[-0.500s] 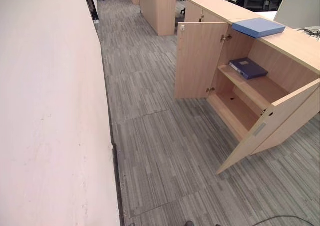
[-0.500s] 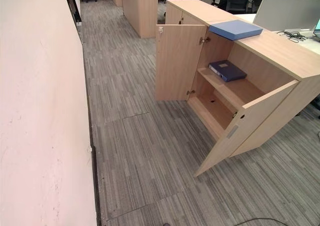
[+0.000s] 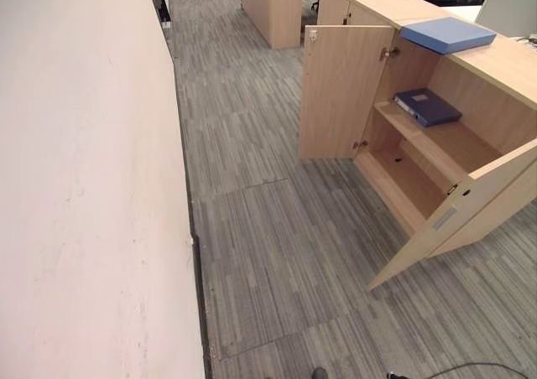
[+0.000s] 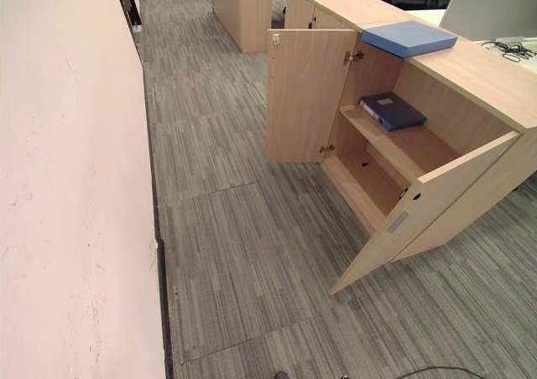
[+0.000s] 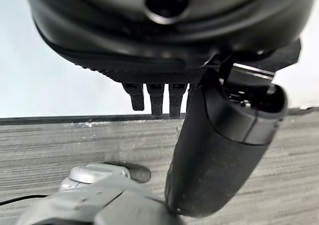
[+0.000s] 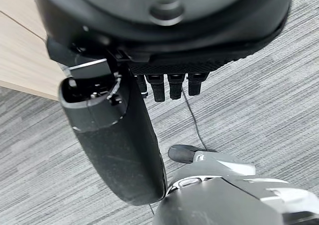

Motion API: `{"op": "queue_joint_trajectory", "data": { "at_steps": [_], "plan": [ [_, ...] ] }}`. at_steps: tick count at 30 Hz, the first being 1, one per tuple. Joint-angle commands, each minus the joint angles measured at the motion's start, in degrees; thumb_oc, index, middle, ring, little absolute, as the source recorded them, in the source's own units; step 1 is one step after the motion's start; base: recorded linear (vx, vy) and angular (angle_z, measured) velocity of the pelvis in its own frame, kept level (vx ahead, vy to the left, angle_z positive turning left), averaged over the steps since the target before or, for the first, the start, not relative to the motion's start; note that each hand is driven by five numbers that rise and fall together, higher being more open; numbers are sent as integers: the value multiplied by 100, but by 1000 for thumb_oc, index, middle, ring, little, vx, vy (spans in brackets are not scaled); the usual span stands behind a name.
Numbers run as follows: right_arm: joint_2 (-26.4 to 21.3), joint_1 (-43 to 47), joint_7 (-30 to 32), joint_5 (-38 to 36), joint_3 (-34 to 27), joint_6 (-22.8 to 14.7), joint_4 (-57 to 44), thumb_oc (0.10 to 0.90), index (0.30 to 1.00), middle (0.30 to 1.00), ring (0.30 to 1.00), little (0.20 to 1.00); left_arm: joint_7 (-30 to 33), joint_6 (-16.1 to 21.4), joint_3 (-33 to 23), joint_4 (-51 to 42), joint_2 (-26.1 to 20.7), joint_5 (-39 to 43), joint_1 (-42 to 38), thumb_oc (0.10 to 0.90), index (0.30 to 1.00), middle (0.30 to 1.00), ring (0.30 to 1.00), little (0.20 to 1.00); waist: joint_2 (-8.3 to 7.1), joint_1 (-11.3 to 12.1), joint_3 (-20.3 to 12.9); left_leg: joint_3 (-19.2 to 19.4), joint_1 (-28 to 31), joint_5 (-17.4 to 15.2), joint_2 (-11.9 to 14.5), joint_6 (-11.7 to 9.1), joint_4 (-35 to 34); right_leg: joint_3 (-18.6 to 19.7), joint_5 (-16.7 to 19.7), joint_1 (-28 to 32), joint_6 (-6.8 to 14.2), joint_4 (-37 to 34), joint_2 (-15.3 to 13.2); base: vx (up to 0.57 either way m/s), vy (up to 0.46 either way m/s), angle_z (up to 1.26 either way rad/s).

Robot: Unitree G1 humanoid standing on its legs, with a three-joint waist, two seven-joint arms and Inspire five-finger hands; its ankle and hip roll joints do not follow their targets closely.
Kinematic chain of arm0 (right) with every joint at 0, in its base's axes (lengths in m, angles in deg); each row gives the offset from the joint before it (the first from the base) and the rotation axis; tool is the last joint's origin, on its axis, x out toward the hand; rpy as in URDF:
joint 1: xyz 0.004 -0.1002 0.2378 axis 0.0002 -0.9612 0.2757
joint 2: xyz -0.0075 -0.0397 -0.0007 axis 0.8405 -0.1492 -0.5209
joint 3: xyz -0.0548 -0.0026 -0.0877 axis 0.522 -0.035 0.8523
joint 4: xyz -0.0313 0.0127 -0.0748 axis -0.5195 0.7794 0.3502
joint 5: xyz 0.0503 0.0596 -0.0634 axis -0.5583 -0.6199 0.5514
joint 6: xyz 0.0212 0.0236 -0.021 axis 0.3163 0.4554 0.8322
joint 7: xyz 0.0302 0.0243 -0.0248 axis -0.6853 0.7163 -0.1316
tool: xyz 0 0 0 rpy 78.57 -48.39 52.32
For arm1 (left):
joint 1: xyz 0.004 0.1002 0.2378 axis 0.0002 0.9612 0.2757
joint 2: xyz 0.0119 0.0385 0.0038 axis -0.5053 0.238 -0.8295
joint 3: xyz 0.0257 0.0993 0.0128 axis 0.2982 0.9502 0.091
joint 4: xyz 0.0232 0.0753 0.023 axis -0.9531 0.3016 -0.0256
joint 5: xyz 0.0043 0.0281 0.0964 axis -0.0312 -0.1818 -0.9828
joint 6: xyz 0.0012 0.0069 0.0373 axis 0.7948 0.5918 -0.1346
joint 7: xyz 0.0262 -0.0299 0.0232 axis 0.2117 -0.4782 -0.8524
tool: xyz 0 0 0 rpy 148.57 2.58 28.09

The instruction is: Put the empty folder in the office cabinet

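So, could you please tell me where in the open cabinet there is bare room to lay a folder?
In the cabinet, the lower shelf looks wholly bare. The upper shelf is free toward the near door; its far end holds the dark blue folder. The cabinet top carries a light blue folder.

Light wooden office cabinet [image 3: 495,69] standing on grey striped carpet floor [image 3: 277,253], both doors open, light blue flat folder [image 3: 447,35] lying on the cabinet's top, dark blue folder [image 3: 427,107] lying flat on its upper shelf [image 3: 436,144], lower shelf [image 3: 403,186] bare
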Motion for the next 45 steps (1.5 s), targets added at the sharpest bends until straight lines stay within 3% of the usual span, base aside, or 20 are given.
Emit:
{"op": "queue_joint_trajectory", "data": {
  "at_steps": [1,5,10,17,22,36,45],
  "plan": [
    [-198,166,-136,243,323,60,328,800,900,900,900,900,-232,-27,255,355,-54,-680,-242,800,900,900,900,900,-191,-76,-109,258,5,-227,29,-363,-265,-34,68,404,717,-236,-341,0,0,0],
    [-267,219,-194,348,400,75,303,800,900,900,900,900,-251,-83,708,376,-160,-1428,-334,800,900,900,900,900,-159,-134,-108,299,37,-252,45,-362,-265,-4,66,408,716,-236,-331,1,-2,-2],
    [-288,228,-203,433,438,82,259,800,900,900,900,900,-225,-91,763,364,-201,-1539,-400,800,900,900,900,900,-154,-156,-85,307,80,-273,64,-369,-265,0,45,440,713,-236,-322,0,0,0],
    [-292,203,-171,355,392,48,204,800,900,900,900,900,-193,-85,770,331,-225,-1530,-435,800,900,900,900,900,-158,-167,-73,291,99,-278,89,-379,-265,-16,18,465,698,-236,-312,0,-5,0],
    [-275,170,-187,-96,213,-50,92,800,900,900,900,900,-170,-78,782,373,-213,-1546,-426,800,900,900,900,900,-152,-201,-57,309,134,-282,116,-398,-265,-36,-15,489,684,-236,-284,0,-6,0],
    [-367,170,-187,355,409,-22,172,800,900,900,900,900,-177,-55,820,332,-262,-1593,-408,800,900,900,900,900,-130,-189,-22,255,71,-236,160,-438,-265,-108,-41,449,658,-236,-233,0,-20,-2],
    [-415,148,-150,512,357,65,433,800,900,900,900,900,-158,-73,816,318,-215,-1563,-410,800,900,900,900,900,-16,-235,35,195,50,-232,214,-476,-265,-173,-99,451,589,-236,-180,9,-24,2]
  ]
}}
